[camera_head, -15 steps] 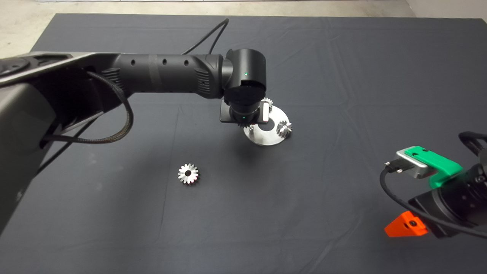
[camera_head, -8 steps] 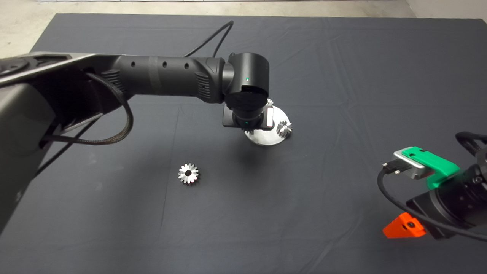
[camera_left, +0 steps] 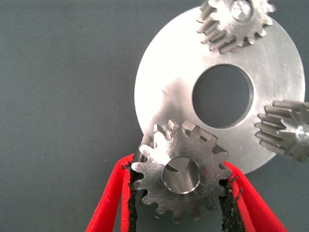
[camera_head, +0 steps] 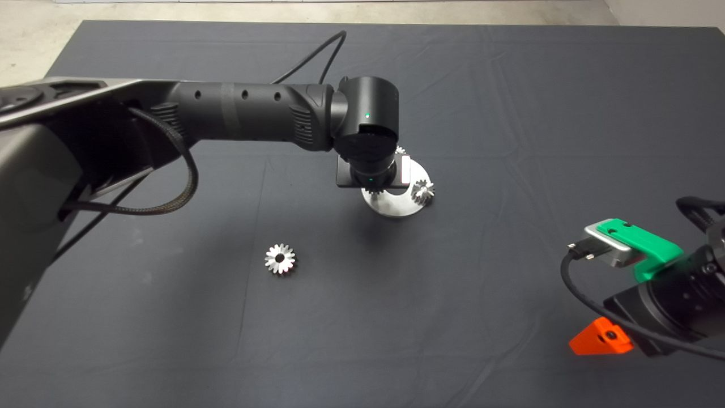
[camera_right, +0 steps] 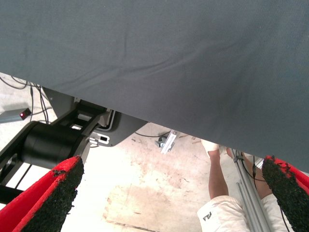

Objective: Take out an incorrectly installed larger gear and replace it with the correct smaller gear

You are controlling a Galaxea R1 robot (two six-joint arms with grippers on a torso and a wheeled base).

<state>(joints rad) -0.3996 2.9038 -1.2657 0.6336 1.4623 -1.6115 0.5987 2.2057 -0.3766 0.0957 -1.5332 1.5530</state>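
Note:
My left gripper (camera_left: pixel 179 174) is shut on the smaller gear (camera_left: pixel 181 176), a stubby-toothed silver gear, and holds it at the rim of the round metal plate (camera_left: pixel 169 82). A shiny peg shows through the gear's centre hole. In the head view the left wrist (camera_head: pixel 368 158) covers this gear and the fingers above the plate (camera_head: pixel 396 207). The larger gear (camera_head: pixel 280 258), with long pointed teeth, lies flat on the mat, apart from the plate toward the front left. My right gripper (camera_head: pixel 617 309) is parked at the lower right, open and empty.
Two other small gears stand on the plate's rim (camera_head: pixel 422 191) (camera_head: pixel 400 151); they also show in the left wrist view (camera_left: pixel 236 19) (camera_left: pixel 287 130). The plate has a large centre hole (camera_left: pixel 223 95). The right wrist view shows the mat's edge, floor and a person's leg (camera_right: pixel 217 181).
The left wrist has shifted slightly right and toward the front over the plate. The right gripper has drifted a little lower. The larger gear has not moved.

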